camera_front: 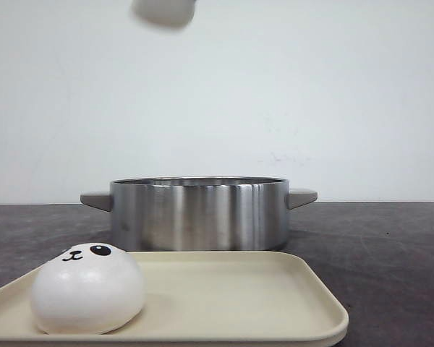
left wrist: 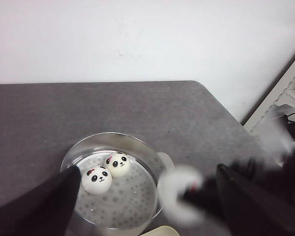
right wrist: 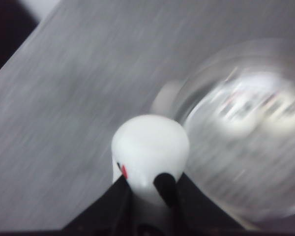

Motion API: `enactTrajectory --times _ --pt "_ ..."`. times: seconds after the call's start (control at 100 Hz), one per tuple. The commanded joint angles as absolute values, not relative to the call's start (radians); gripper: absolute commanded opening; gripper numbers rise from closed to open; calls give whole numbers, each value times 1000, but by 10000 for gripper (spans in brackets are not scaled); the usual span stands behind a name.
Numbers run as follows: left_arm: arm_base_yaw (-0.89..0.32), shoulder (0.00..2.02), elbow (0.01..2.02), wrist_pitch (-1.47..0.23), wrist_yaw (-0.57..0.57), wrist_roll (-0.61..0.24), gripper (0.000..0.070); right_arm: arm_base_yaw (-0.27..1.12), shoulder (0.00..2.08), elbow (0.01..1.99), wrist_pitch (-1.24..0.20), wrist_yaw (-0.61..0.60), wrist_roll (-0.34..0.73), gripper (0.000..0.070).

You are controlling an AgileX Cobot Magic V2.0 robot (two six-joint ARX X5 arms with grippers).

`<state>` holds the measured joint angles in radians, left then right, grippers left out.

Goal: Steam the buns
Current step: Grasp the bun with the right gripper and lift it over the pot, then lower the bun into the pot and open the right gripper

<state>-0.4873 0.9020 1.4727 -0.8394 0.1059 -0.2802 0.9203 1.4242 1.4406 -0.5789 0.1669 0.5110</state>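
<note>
On the left of the front view, one panda-faced bun [camera_front: 87,289] resting on the near left part of a cream tray [camera_front: 275,289], face turned upward. Behind the tray, centred on the dark grey counter [camera_front: 390,246], a steel pot [camera_front: 199,213] with grey side handles. High above the pot at the frame's top edge, a blurred white bun [camera_front: 164,11] held aloft.

From the left wrist view, two more buns [left wrist: 97,179] [left wrist: 118,164] side by side, touching, on the perforated steamer plate [left wrist: 128,201] inside the pot. Left claw [left wrist: 147,216] with fingers spread wide apart and nothing between them; one dark finger [left wrist: 34,206] overlapping the pot's rim. Further right in that view, the other arm blurred, carrying the white bun beside the pot.

From the right wrist view, right claw [right wrist: 146,189] clenched on that bun [right wrist: 150,147], a red mark visible on its side, above the counter just beside the blurred pot.
</note>
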Motion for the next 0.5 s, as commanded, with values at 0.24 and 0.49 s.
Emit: enactTrajectory --times 0.24,0.49 --pt "-493 909 1496 -830 99 -270 515 746 1581 1561 -588 172 336 8" --pt "-493 909 1496 -831 93 -247 515 662 1815 1561 -639 82 321 8"
